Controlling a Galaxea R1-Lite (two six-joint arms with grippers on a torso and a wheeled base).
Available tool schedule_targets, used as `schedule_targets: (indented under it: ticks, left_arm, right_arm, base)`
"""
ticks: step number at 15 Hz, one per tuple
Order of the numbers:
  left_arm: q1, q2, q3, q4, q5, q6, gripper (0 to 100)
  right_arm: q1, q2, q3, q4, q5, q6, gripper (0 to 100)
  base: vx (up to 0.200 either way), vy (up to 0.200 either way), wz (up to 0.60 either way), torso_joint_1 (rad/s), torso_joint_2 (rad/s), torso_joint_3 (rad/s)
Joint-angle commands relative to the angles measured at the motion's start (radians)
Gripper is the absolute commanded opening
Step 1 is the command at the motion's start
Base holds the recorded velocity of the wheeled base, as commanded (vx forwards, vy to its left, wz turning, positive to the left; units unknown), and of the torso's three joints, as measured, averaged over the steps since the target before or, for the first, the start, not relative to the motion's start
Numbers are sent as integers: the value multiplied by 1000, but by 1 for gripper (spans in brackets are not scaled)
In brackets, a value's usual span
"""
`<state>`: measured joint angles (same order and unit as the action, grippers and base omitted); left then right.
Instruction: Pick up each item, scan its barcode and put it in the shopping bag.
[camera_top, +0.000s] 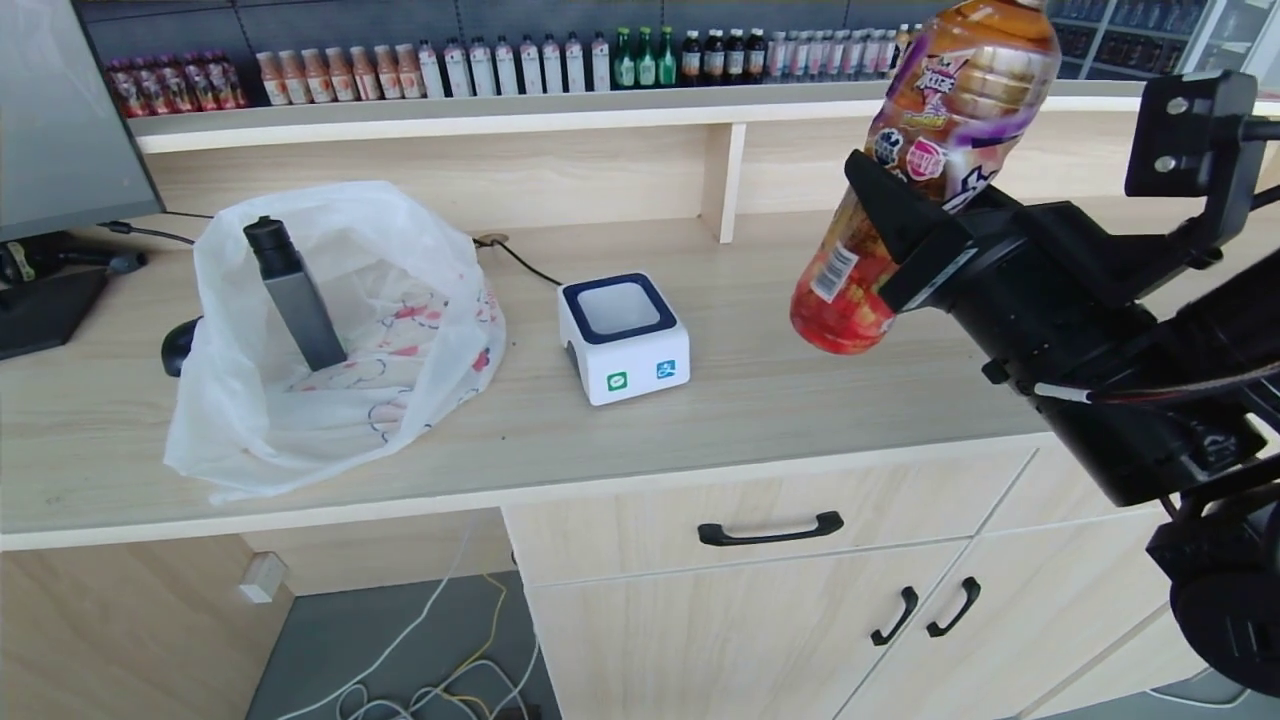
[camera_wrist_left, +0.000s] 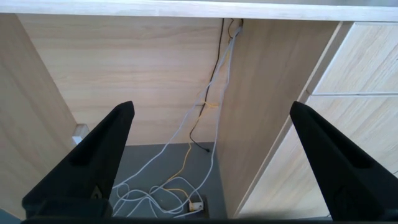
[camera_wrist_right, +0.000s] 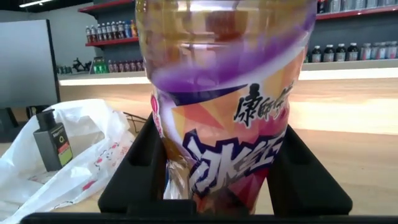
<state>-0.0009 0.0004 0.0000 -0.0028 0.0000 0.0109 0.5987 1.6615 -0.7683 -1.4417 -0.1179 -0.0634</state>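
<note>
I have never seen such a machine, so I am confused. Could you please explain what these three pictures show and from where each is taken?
This is a robot with two arms, each ending in a two-fingered gripper. The large picture comes from a camera on its head, looking down at a wooden counter. On it lie a white shopping bag with a dark bottle inside, and a small white scanner. The right gripper holds a drink bottle in the air. The two smaller pictures come from wrist cameras: the right one sees the drink bottle closely; the left gripper is open and empty, below the counter's edge.
</note>
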Motion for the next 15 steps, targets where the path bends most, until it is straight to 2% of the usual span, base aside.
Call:
schedule_targets:
  ticks: [1, 9, 14, 15]
  left_arm:
    - [1, 0, 0, 0, 0, 0, 100]
    - [1, 0, 0, 0, 0, -3, 100]
    - [1, 0, 0, 0, 0, -3, 100]
    - [1, 0, 0, 0, 0, -5, 100]
  right_arm:
    - [0, 4, -3, 3, 0, -3, 0]
    - [6, -11, 44, 7, -3, -19, 0]
    - [4, 7, 12, 14, -6, -27, 0]
    - [6, 26, -28, 14, -6, -38, 0]
  base:
    - [0, 200, 0, -2, 2, 2]
    - [0, 200, 0, 1, 2, 2]
    - [0, 0, 0, 0, 0, 0]
    - [0, 0, 0, 0, 0, 0]
